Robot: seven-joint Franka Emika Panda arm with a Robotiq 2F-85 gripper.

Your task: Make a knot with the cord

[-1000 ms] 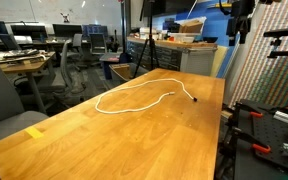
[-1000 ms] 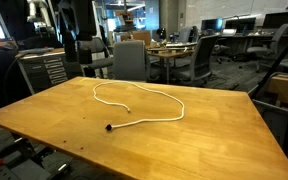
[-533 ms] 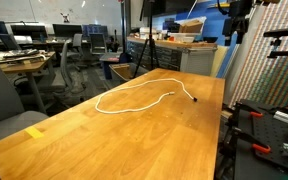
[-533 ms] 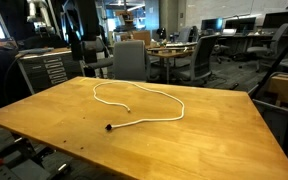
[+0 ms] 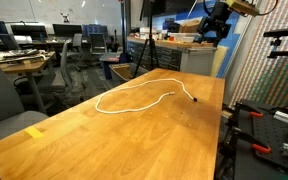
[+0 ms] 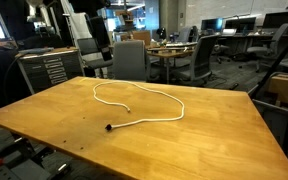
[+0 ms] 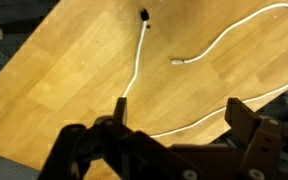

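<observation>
The white cord point(image 5: 170, 95) lies in a loose open loop on the wooden table point(image 5: 104, 140), its dark tip point(image 5: 195, 100) near the table's edge. It shows in both exterior views point(image 6: 181, 108), with the tip point(image 6: 109, 127) at the near side in one and at the right in the other. In the wrist view the cord point(image 7: 136, 65) runs down from the tip point(image 7: 143, 14), and its plain end point(image 7: 176, 61) lies inside the loop. My gripper point(image 7: 180, 112) is open and empty, high above the table point(image 5: 216, 22), beyond the cord point(image 6: 96, 25).
A yellow tape strip point(image 5: 34, 131) lies near the table's front corner. Red-clamped equipment point(image 5: 259, 125) stands by the table's side. An office chair point(image 6: 131, 60) and further desks stand behind the table. A grey chair point(image 5: 4, 95) is at another side.
The arm has swung: the gripper has moved left in one exterior view, rightward in the other. The cord has not moved.
</observation>
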